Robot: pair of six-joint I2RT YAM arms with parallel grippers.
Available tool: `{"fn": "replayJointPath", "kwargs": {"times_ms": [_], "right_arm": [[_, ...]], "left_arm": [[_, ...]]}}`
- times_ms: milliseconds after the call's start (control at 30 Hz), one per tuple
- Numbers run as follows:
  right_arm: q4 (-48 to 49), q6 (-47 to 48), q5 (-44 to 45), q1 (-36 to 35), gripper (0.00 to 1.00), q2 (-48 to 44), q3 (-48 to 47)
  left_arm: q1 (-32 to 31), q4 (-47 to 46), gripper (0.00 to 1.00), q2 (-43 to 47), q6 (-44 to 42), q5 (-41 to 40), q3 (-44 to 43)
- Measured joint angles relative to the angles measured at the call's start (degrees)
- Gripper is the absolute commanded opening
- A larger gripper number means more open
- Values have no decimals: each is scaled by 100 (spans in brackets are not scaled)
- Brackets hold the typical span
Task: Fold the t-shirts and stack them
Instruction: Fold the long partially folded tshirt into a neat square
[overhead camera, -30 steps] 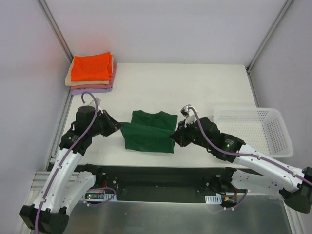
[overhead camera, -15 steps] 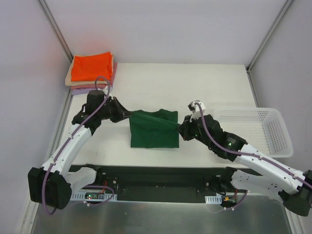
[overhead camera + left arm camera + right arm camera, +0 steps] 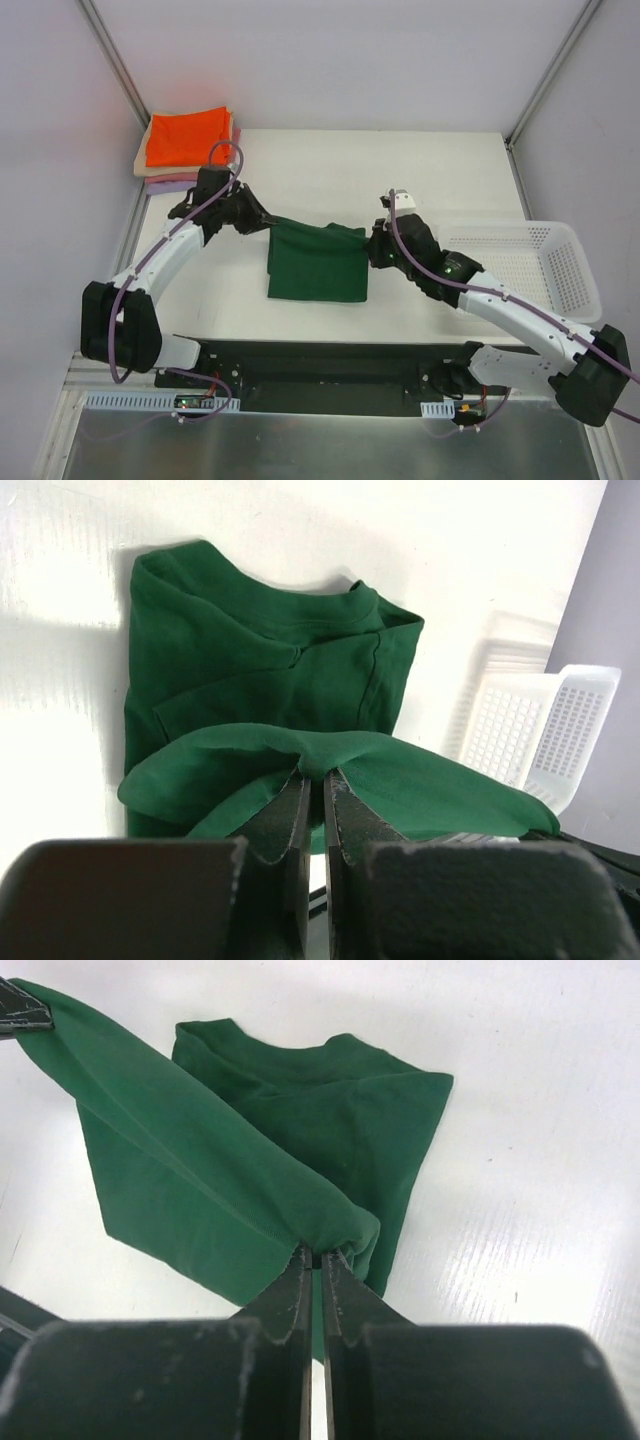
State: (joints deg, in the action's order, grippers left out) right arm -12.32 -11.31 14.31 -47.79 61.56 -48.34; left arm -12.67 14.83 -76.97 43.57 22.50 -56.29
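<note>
The dark green t-shirt (image 3: 318, 262) lies partly folded in the middle of the table. My left gripper (image 3: 268, 225) is shut on its left edge, and my right gripper (image 3: 368, 243) is shut on its right edge. Both hold the near layer lifted and stretched over the shirt's far end. The left wrist view shows the green cloth (image 3: 260, 670) pinched at my fingertips (image 3: 316, 777), with the collar beyond. The right wrist view shows the same fold (image 3: 200, 1190) pinched at my fingertips (image 3: 316, 1252). The folded stack, with the bright orange t-shirt (image 3: 186, 136) on top of beige, pink and lavender ones, sits at the far left corner.
A white plastic mesh basket (image 3: 520, 268) stands at the right side of the table, also seen in the left wrist view (image 3: 530, 730). The table's left edge runs beside the stack.
Both grippers have carried the near edge of the green shirt away from me, toward the far end, folding it over. The left arm has reached farther out toward the stack.
</note>
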Motion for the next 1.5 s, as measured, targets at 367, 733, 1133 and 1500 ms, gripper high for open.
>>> {"fn": "replayJointPath", "kwargs": {"times_ms": [367,733,1133,1500], "right_arm": [[951,26,-153,798,0,1073,0],[1773,33,-514,1322,8,2546,-409],[1482,225,-1117,1991,96,3807,-1517],[1414,-39,-2970,1685,96,2741,-1202]], "left_arm": [[96,-111,0,-1333,-74,-4,-839],[289,-177,2,-2782,-120,-28,-1639],[391,-210,99,-3464,-341,-39,-2319],[-210,-398,99,-2312,-422,229,-2076]]}}
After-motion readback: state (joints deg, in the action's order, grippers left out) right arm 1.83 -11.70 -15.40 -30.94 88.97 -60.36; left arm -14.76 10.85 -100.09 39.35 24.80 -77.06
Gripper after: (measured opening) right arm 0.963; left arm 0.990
